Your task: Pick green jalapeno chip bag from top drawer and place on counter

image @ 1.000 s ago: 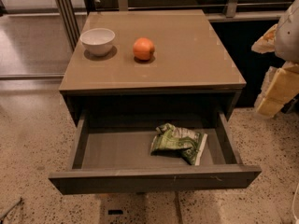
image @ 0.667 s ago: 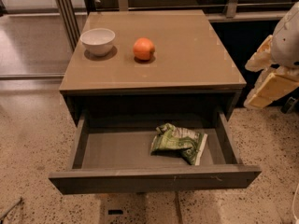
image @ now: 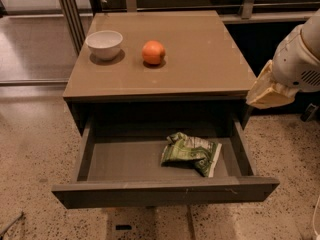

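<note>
- Floor point(image: 30, 149): speckled beige terrazzo, running under and to both sides of the cabinet; it lies below the gripper and far to its left.
- Back of room: grey metal uprights point(image: 67, 9) and horizontal rails, behind the cabinet, up and to the left of the gripper.
- Counter point(image: 200, 54): flat tan-brown top, slightly glossy. Its right front corner sits just left of the gripper.
- Top drawer point(image: 165, 193): pulled fully out, grey-brown, plain front panel. It lies below and to the left of the gripper.
- Arm point(image: 300, 59): white housing entering from the right edge.
- Gripper point(image: 267, 91): cream-coloured, hanging off the counter's right front corner, above the drawer's right side. Whether it is open or closed cannot be told; it holds nothing visible.
- Green jalapeno chip bag point(image: 191, 153): crumpled, lying flat on the drawer floor, right of centre; below-left of the gripper, well apart.
- White bowl point(image: 104, 44): upright on the counter, far left of the gripper.
- Orange fruit point(image: 153, 52): on the counter, just right of the bowl.
</note>
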